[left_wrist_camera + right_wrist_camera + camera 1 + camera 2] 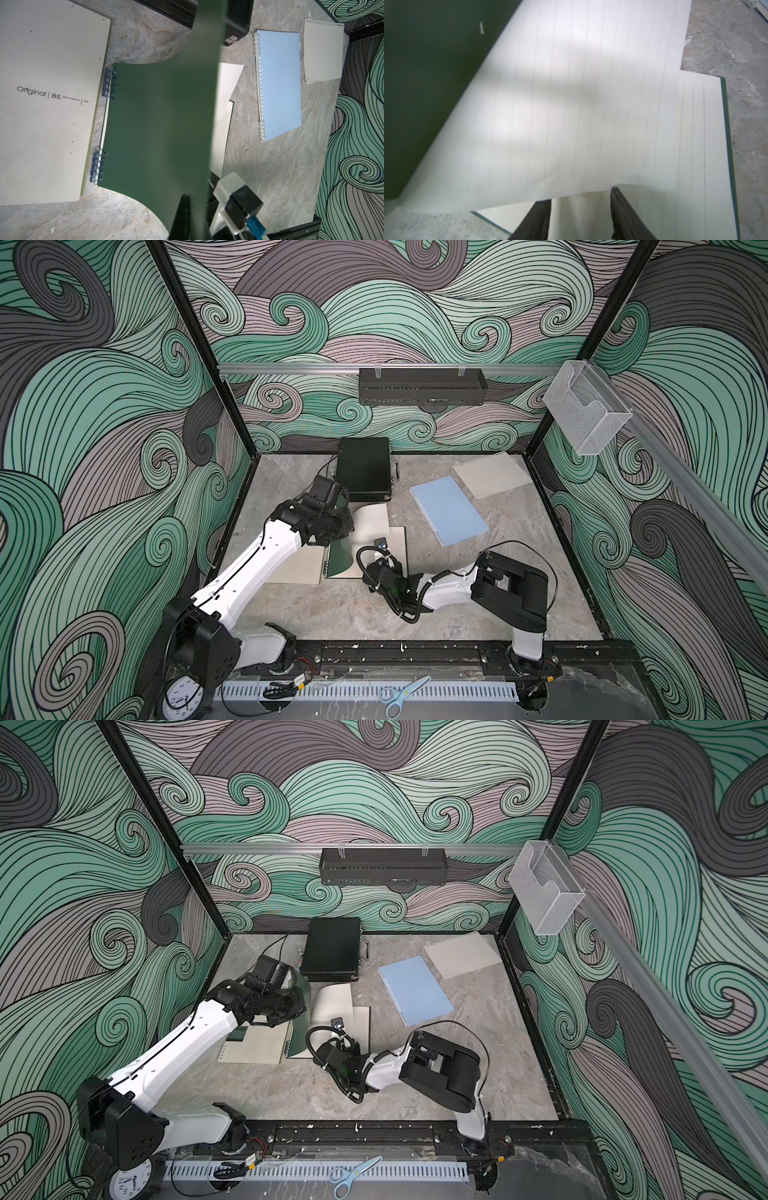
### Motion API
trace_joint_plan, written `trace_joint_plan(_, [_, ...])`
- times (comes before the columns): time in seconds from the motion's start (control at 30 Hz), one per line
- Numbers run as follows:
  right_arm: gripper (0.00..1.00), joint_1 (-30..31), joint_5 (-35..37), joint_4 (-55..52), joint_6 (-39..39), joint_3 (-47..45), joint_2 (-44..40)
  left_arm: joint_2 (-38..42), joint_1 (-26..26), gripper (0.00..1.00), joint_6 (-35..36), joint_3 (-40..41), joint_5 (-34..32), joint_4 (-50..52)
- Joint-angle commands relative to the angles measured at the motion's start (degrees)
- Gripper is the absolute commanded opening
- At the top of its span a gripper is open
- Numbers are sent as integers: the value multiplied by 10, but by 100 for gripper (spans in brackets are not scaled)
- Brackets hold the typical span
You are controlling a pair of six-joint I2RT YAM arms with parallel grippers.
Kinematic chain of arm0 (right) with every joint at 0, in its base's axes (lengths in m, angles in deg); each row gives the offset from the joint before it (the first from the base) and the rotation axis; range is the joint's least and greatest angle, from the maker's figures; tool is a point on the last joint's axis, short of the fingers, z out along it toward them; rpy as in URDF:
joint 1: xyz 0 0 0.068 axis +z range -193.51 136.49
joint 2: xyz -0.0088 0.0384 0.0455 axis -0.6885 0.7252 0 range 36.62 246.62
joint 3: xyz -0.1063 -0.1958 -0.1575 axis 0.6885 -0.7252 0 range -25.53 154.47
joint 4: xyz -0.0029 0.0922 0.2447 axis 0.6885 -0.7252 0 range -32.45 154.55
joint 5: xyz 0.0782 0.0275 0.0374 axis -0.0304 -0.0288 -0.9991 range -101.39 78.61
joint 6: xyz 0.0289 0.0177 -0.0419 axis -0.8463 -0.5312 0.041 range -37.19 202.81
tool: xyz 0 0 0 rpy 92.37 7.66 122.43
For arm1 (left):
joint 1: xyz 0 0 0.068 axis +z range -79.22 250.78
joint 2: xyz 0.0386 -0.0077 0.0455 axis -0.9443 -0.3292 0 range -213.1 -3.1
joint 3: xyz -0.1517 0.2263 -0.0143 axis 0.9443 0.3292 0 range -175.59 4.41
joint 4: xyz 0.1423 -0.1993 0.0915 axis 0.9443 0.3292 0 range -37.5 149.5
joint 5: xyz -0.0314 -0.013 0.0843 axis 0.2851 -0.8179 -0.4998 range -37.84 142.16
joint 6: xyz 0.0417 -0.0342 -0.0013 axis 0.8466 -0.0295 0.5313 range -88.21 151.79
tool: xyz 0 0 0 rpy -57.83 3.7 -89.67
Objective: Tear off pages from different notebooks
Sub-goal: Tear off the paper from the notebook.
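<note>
Roughly mid-table, left gripper (pixel 195 199) pinches raised cover (pixel 162 124) of dark green notebook (pixel 398 541), one finger hidden behind it; right gripper (pixel 580 195) fingers spread at its curled, blurred page (pixel 560 104), contact unclear.

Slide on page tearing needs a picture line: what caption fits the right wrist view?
Right gripper, jaws apart, at the edge of a lifted lined page over the open green notebook.

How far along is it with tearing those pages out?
One loose page lies by the blue notebook, so one looks done. Now the left gripper holds the green cover up while the open right gripper sits at a raised page. The beige notebook, shut, seems left.
</note>
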Motion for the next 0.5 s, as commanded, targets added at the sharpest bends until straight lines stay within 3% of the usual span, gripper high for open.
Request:
trace_joint_plan(0.0, [47, 1, 38, -43, -18, 16, 18, 4, -4, 0, 7, 1, 2, 4])
trace_joint_plan(0.17, [50, -2, 79, -79, -34, 41, 23, 4, -4, 0, 7, 1, 2, 4])
trace_joint_plan(0.33, [69, -17, 81, -95, -48, 58, -2, 5, -5, 0, 7, 1, 3, 4])
trace_joint_plan(0.47, [78, -33, 43, -89, -58, 73, -3, 4, -4, 0, 7, 1, 3, 3])
